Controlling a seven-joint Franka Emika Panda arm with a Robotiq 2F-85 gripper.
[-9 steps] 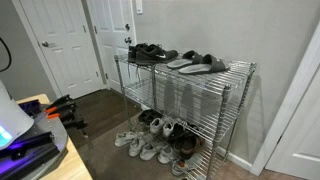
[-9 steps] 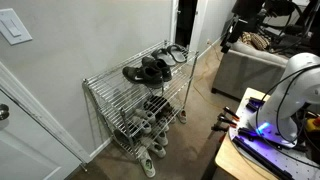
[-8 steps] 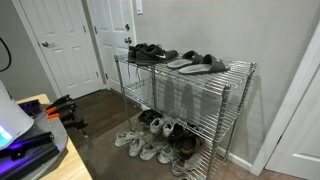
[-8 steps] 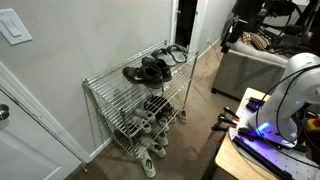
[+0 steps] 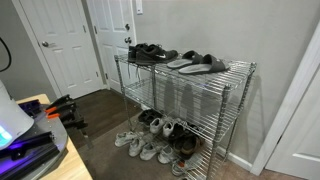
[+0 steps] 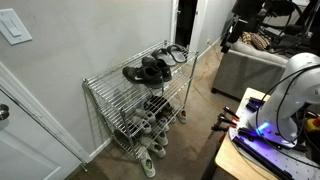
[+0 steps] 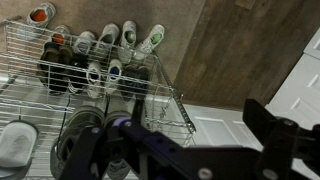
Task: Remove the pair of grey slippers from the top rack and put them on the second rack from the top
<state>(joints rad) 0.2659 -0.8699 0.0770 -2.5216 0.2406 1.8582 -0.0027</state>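
Note:
The pair of grey slippers lies side by side on the top rack, at the end away from a pair of black lace-up shoes. In both exterior views the slippers stay on the top rack. In the wrist view one light grey footbed shows at the lower left on the top rack. My gripper is open and empty, well away from the rack. In an exterior view it hangs in front of a grey sofa.
Several sneakers lie on the floor and lowest tier under the rack. The tier below the top looks bare. White doors stand beside the rack. A wooden table with equipment is by the robot base, and a grey sofa is beyond.

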